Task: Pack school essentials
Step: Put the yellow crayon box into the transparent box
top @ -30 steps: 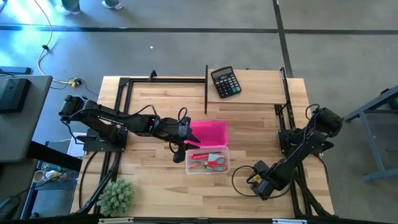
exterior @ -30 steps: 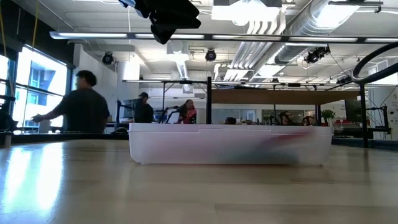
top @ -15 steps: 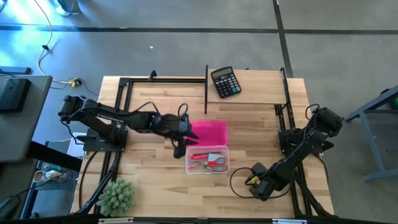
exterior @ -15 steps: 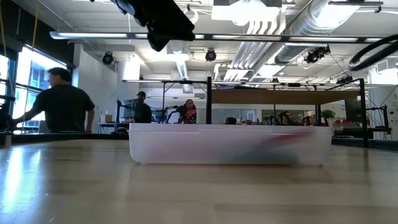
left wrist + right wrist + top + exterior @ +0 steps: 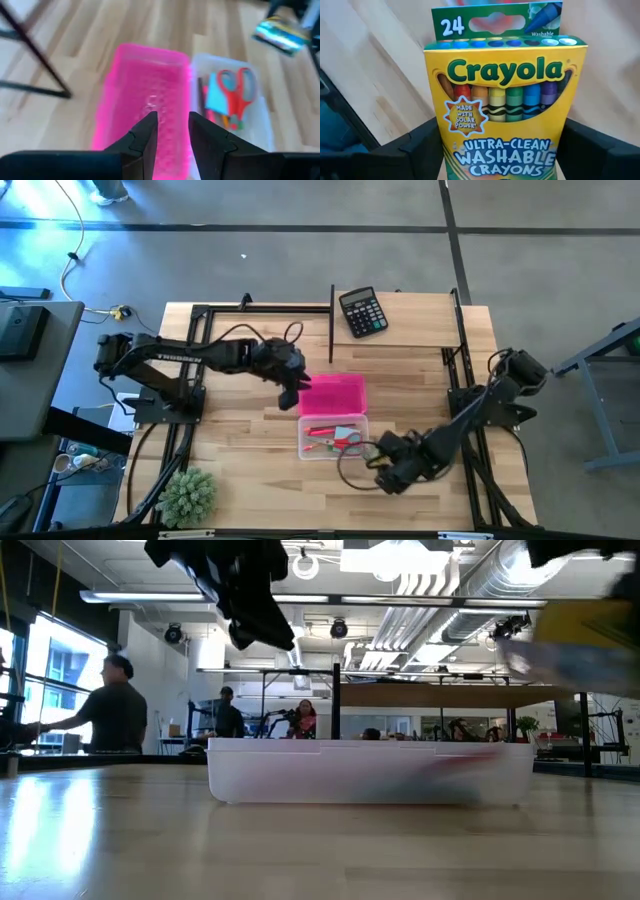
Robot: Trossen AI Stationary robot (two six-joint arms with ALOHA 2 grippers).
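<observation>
Crayon box [image 5: 500,100] clamped in right pincer [image 5: 392,470] near bench's [image 5: 420,330] front edge, beside clear tray [image 5: 333,438]; next, lower inside. Left pincer [image 5: 170,135] narrow, empty, over pink lid [image 5: 145,95].

Bright, even light over the wooden table [image 5: 250,440], soft shadows only. At table height, daylight glares through the window [image 5: 55,680] and sheens the tabletop; the nearby arm smears with motion blur. The pink lid [image 5: 145,95] looks soft, while the crayon box [image 5: 502,115] fills its picture crisply.
</observation>
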